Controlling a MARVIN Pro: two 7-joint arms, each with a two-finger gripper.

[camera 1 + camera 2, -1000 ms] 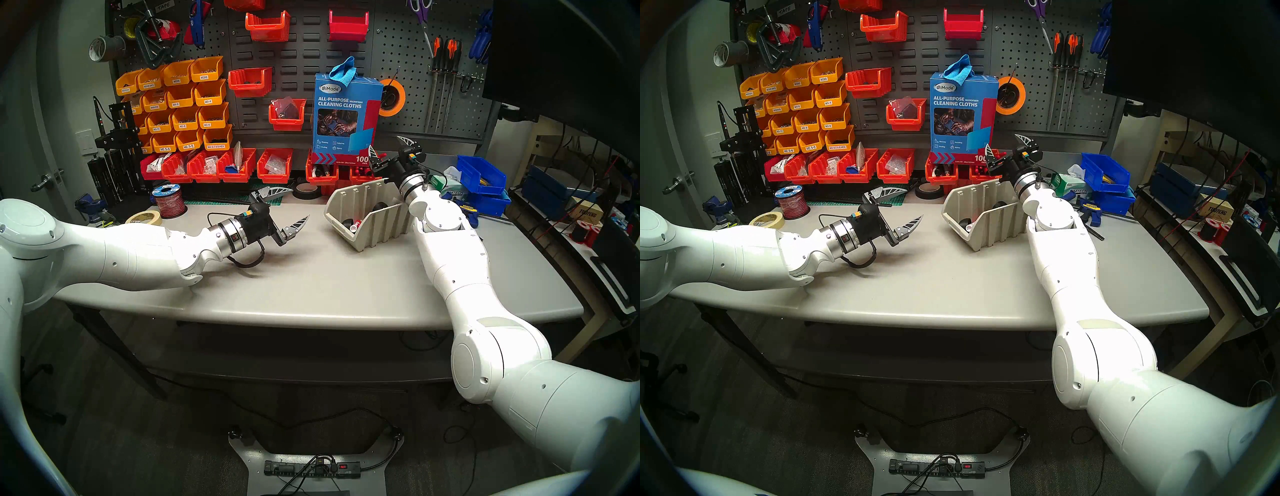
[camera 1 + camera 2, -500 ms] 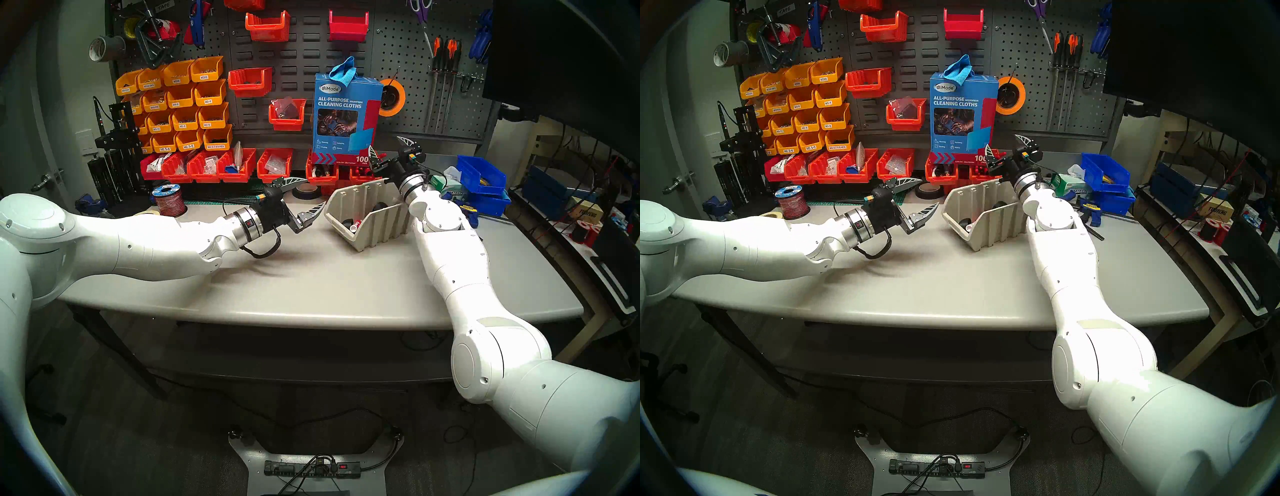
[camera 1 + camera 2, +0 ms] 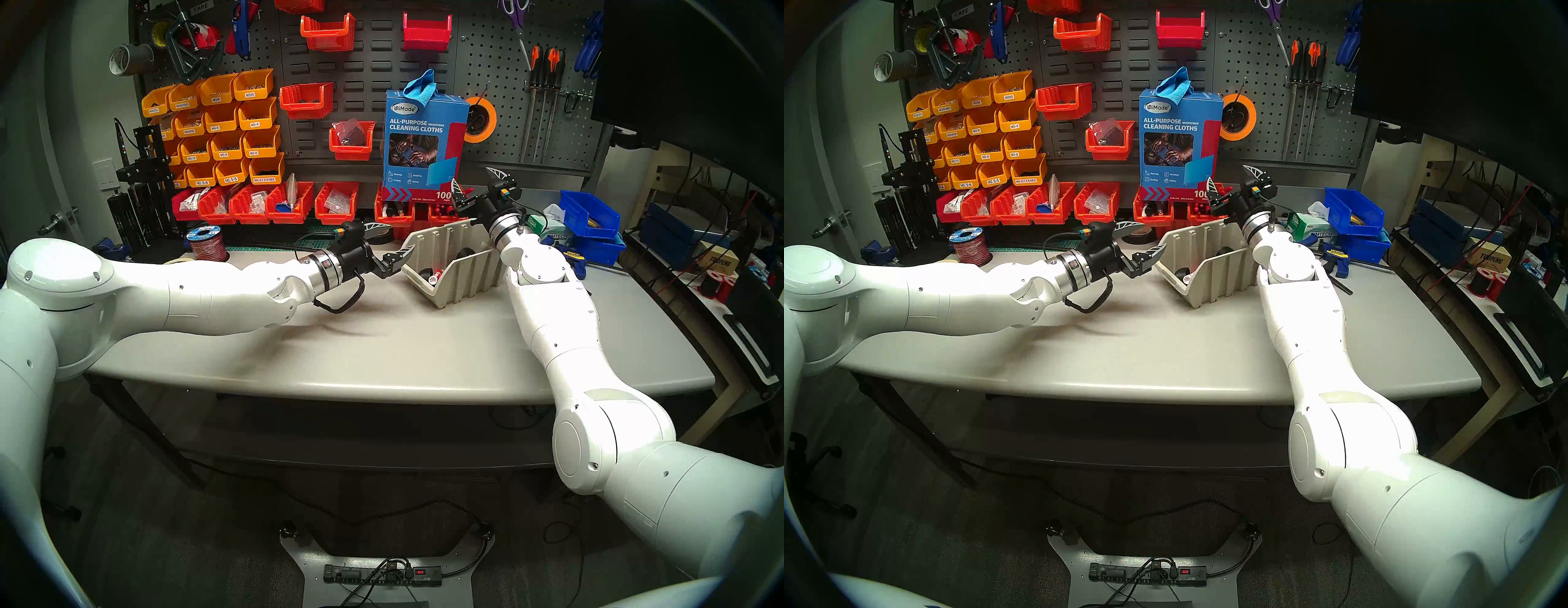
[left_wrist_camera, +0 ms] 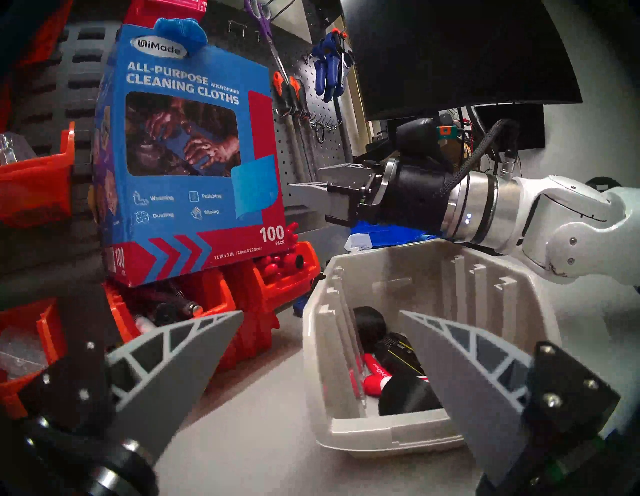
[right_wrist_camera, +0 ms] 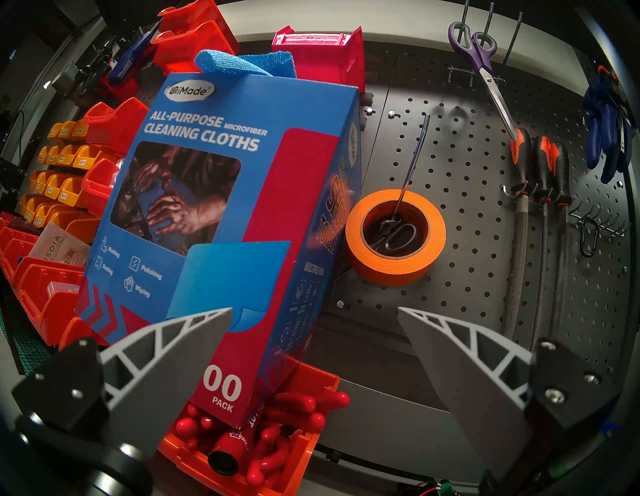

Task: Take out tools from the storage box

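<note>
The beige storage box (image 3: 466, 276) (image 3: 1212, 284) (image 4: 398, 433) lies on the grey table, its low front facing left. Inside it I see a red-capped marker (image 3: 436, 277) (image 4: 375, 379), two black round cups (image 4: 369, 318) (image 4: 408, 395) and a black tool with yellow marks (image 4: 398, 346). My left gripper (image 3: 401, 237) (image 3: 1154, 235) (image 4: 322, 311) is open and empty just left of the box's front rim, with one finger (image 3: 401, 254) at the lip. My right gripper (image 3: 471, 175) (image 5: 315, 308) is open and empty, raised behind the box's far end.
A blue cleaning-cloths box (image 3: 424, 140) stands on red bins (image 3: 399, 212) just behind the storage box. Blue bins (image 3: 589, 216) and a blue clamp (image 3: 572, 259) sit at the right. A wire spool (image 3: 205, 246) and a black tape roll (image 3: 375, 235) lie at the back.
My left arm has reached right and back across the table, bringing its open gripper up to the box's front. The right arm and the box have stayed still.
</note>
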